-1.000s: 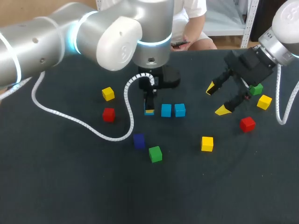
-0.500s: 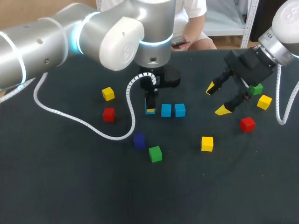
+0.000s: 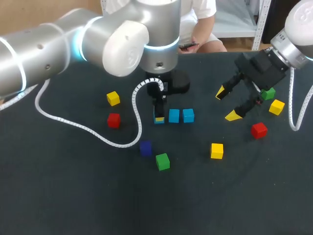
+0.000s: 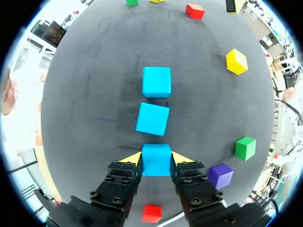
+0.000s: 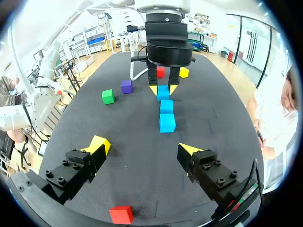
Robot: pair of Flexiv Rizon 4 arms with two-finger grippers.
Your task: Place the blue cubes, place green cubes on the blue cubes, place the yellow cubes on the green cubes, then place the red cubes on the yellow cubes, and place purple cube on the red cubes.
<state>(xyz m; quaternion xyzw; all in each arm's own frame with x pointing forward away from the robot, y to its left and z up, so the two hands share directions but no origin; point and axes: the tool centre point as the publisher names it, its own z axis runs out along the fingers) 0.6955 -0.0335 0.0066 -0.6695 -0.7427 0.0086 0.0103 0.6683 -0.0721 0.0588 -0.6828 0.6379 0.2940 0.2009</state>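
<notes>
- My left hand (image 4: 156,160) grips a blue cube (image 4: 156,166); the next blue cube (image 3: 174,116) sits just beside it, at 3 o'clock seen from overhead.
- My right hand (image 5: 144,146) hangs open, farther off.

Head view high, looking down, left wrist close, right wrist farther, all share blue cubes (image 3: 174,116)

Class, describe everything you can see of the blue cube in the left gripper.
The blue cube is a smooth, bright blue block, seemingly plastic or painted wood. It sits level between the yellow-tipped fingers of the left gripper, which press two opposite sides. It ends a row of three, just short of the next blue cube. Whether it touches the table is unclear.
</notes>
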